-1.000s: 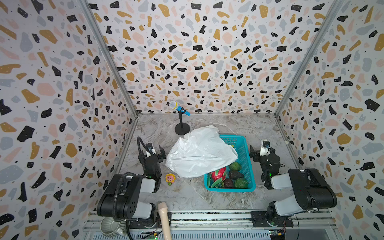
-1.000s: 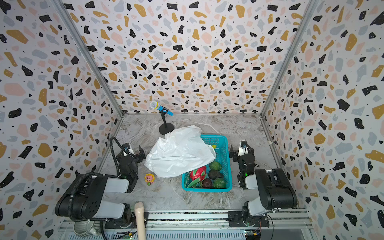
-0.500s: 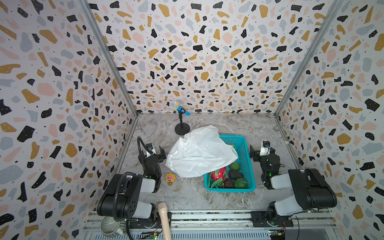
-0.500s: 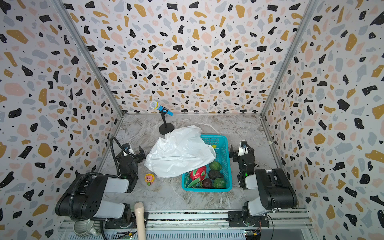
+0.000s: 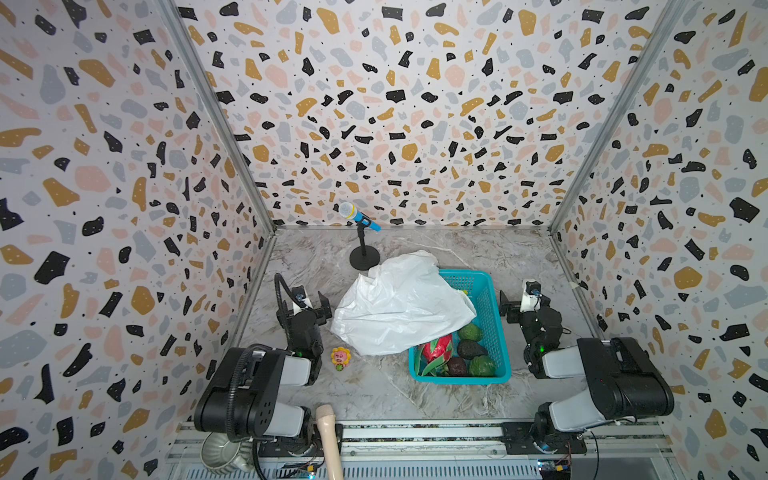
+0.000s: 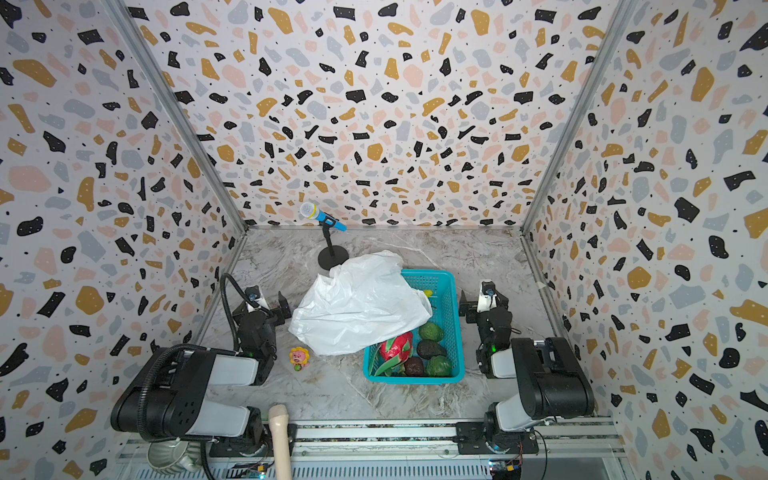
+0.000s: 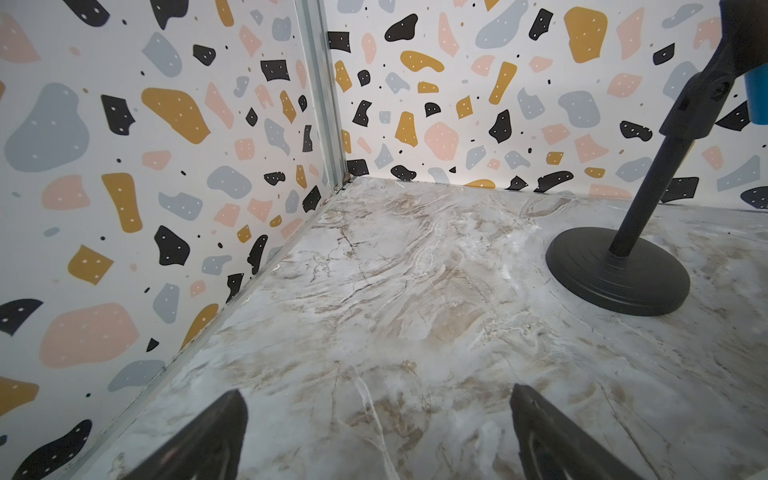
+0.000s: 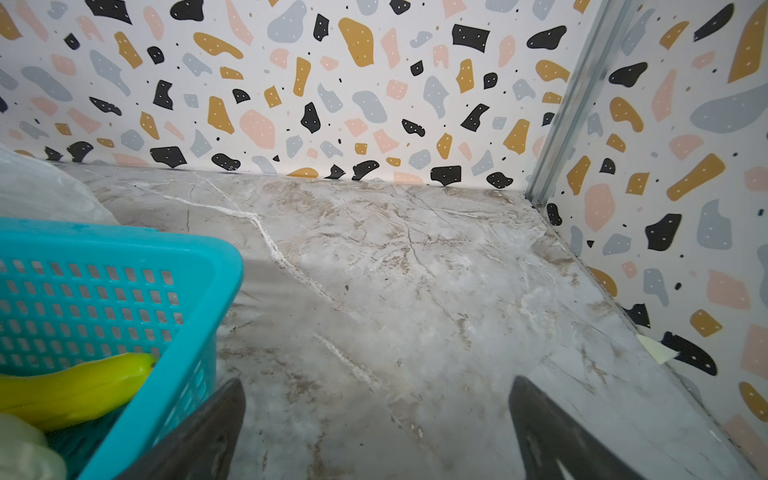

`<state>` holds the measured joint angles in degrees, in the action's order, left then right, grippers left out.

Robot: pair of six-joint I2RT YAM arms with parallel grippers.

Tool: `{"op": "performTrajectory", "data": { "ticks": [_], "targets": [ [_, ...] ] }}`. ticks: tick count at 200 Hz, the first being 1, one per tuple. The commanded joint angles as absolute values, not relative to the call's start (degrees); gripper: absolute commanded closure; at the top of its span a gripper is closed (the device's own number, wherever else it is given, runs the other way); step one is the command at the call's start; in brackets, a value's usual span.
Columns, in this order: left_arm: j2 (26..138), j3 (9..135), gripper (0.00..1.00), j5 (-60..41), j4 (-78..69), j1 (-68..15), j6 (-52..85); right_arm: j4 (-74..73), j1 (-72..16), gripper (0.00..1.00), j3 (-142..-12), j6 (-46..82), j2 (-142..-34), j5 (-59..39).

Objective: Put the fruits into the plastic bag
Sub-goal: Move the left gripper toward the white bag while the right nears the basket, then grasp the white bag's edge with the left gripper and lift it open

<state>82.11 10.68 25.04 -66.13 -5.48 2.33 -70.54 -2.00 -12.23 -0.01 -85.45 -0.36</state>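
A crinkly white plastic bag [image 5: 399, 303] [image 6: 361, 303] lies over the far left part of a teal basket [image 5: 457, 379], partly on the table. In the basket's near end sit the fruits: a red-pink dragon fruit [image 5: 436, 347], a bumpy green one [image 5: 470, 332], a dark green one [image 5: 469, 350], a dark brown one [image 5: 456, 366] and another green one [image 5: 482, 365]. The right wrist view shows a yellow banana [image 8: 75, 386] inside the basket. My left gripper [image 5: 305, 307] [image 7: 378, 432] rests open left of the bag. My right gripper [image 5: 524, 302] [image 8: 376, 428] rests open just right of the basket.
A small sunflower-face toy [image 5: 340, 358] lies by the left arm. A toy microphone on a black stand [image 5: 363, 259] [image 7: 619, 274] is behind the bag. Patterned walls enclose three sides. A beige handle [image 5: 328, 432] and a metal bowl [image 5: 220, 453] sit at the front rail.
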Motion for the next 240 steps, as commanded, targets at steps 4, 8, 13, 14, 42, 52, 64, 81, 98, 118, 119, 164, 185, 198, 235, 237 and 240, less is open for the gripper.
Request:
{"op": "performTrajectory", "data": {
  "ticks": [4,8,13,14,42,52,64,81,98,118,119,164,185,198,235,237,240],
  "targets": [
    [82.4,10.8,0.01,26.2,-69.5,-5.4,1.9,-71.2,-0.2,0.01,-11.7,1.3,-85.0,-4.9],
    [82.4,10.8,0.01,26.2,-69.5,-5.4,1.9,-71.1,-0.3,0.01,-11.7,1.3,-85.0,-4.8],
    [82.3,10.8,0.01,26.1,-69.6,-5.4,1.9,-70.7,-0.3,0.01,-11.8,1.2,-84.9,-4.7],
    [82.3,10.8,0.01,26.1,-69.6,-5.4,1.9,-70.7,-0.3,0.01,-11.9,1.2,-84.9,-4.6],
    [81.4,10.3,0.01,24.9,-69.8,-5.3,2.2,-70.8,-1.3,0.01,-11.9,0.7,-84.6,-3.4],
    [79.6,12.0,0.01,26.5,-66.8,-5.4,4.3,-65.0,-1.3,0.0,-14.4,1.3,-82.6,-1.5],
    [77.4,25.6,0.01,29.7,-36.6,-4.7,9.6,-51.8,-1.2,0.02,-20.3,3.2,-79.4,2.2],
    [80.5,37.6,0.01,36.2,-21.5,-4.7,8.3,-35.7,-1.3,0.08,-28.1,11.0,-76.6,9.9],
    [77.1,38.8,0.01,42.5,-20.9,-4.3,16.2,-31.0,-2.7,0.11,-29.5,18.3,-72.8,15.0],
    [74.2,45.8,0.01,43.2,-6.8,-6.4,25.3,-22.3,-6.9,0.12,-32.4,24.6,-67.8,18.2],
    [74.2,46.3,0.01,43.4,-6.0,-6.7,25.7,-21.9,-7.1,0.12,-32.6,24.7,-67.5,18.1],
    [71.8,56.9,0.0,36.0,11.7,-25.9,32.7,-6.6,-17.4,0.12,-41.8,24.0,-62.7,-4.5],
    [73.9,58.9,0.0,23.7,13.9,-31.5,34.4,0.2,-22.9,0.13,-44.3,22.3,-62.5,-15.5],
    [75.9,60.7,0.0,19.0,15.6,-33.6,34.6,2.7,-25.5,0.13,-44.5,21.6,-62.7,-19.7],
    [79.8,67.7,0.0,13.7,20.1,-37.3,33.0,4.3,-27.5,0.2,-42.3,23.1,-64.0,-22.3],
    [79.9,68.0,0.0,13.6,20.4,-37.5,33.0,4.1,-27.4,0.21,-42.1,23.1,-64.0,-22.2],
    [80.2,68.6,0.0,13.4,20.7,-37.7,32.7,3.8,-27.5,0.24,-41.8,23.1,-64.2,-22.1]
  ]
}}
